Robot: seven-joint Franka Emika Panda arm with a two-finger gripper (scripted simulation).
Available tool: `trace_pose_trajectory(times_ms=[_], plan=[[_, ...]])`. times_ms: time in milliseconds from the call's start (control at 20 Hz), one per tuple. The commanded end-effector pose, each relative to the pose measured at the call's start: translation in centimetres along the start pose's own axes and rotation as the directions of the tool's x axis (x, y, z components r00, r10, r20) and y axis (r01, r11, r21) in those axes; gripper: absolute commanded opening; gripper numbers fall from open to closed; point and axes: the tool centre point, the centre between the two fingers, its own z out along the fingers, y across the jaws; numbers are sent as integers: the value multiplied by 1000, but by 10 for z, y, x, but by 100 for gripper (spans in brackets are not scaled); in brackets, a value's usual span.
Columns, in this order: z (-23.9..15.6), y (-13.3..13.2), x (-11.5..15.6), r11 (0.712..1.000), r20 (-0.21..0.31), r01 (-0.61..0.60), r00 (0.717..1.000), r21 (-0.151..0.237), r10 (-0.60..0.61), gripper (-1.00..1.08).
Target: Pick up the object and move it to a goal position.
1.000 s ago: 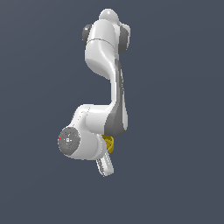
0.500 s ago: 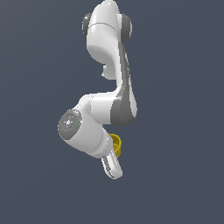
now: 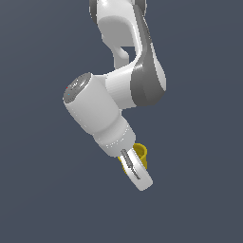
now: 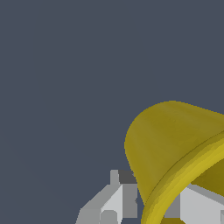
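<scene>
At the arm's lower end in the exterior view, we see the yellow cup point(image 3: 140, 153) tucked against the end effector point(image 3: 137, 176), up in the air with no desk visible. The wrist view shows the cup point(image 4: 166, 144) tilted, its rim between grey fingers point(image 4: 118, 197) — apparently gripped, though we cannot tell how firmly. We judge it light, stiff and thin-walled, likely slippery — best pinched across the wall near the rim.

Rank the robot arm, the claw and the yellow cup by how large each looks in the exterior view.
1. Robot arm, by far the largest.
2. Claw, much smaller.
3. Yellow cup, smallest as seen, but the claw hides most of it, so the order of the last two is unsure.
</scene>
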Motion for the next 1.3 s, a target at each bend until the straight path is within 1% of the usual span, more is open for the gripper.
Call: trace_pose_trajectory(times_ms=[0,150,300,450,600,750,900,1050,1250], plan=[[-22,-17,-17,996,-3,23,1000,81,-23,-100],[-49,-33,-38,983,-6,50,999,176,-50,-100],[-75,-45,-58,962,-11,75,997,263,-75,-100],[-99,-53,-76,935,-17,97,995,340,-97,-100],[-122,-58,-92,907,-23,115,993,406,-116,-100],[-141,-61,-107,877,-29,131,991,462,-133,-100],[-157,-63,-118,850,-34,143,989,507,-146,-100],[-170,-63,-127,827,-38,152,987,541,-157,-100],[-182,-63,-136,804,-42,161,985,573,-167,-100]])
